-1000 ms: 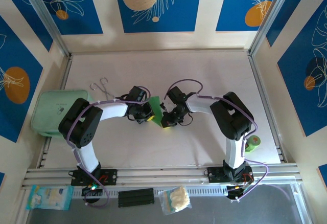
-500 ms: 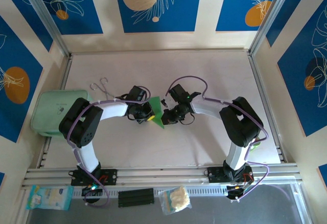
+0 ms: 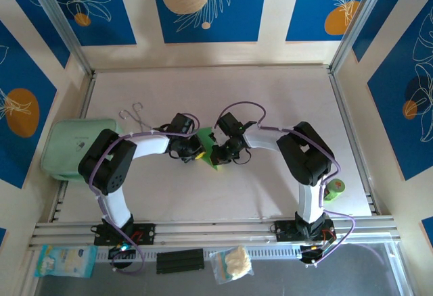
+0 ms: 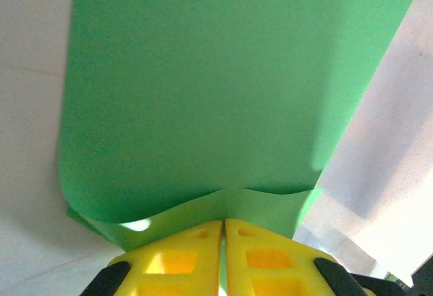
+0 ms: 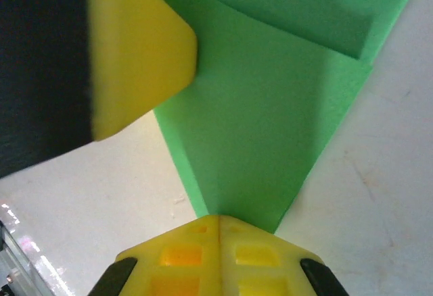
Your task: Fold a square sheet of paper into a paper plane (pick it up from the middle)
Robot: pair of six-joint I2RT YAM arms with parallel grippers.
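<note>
Both arms are bending inward, meeting mid-frame in the top view at the folded green paper (image 3: 206, 140). The left gripper (image 4: 223, 232) is slightly open, and the right gripper (image 5: 218, 227) is pinching it tightly.

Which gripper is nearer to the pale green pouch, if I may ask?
Left: the left gripper sits right of the pouch; the right gripper is farther right, across the paper.

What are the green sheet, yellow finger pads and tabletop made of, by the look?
The green sheet looks like thin matte paper: it curls and holds sharp creases. The yellow finger pads seem moulded plastic or rubber, matte, with recessed pockets. The tabletop is a pale, smooth, scuffed board; laminate or painted wood, hard to tell.
</note>
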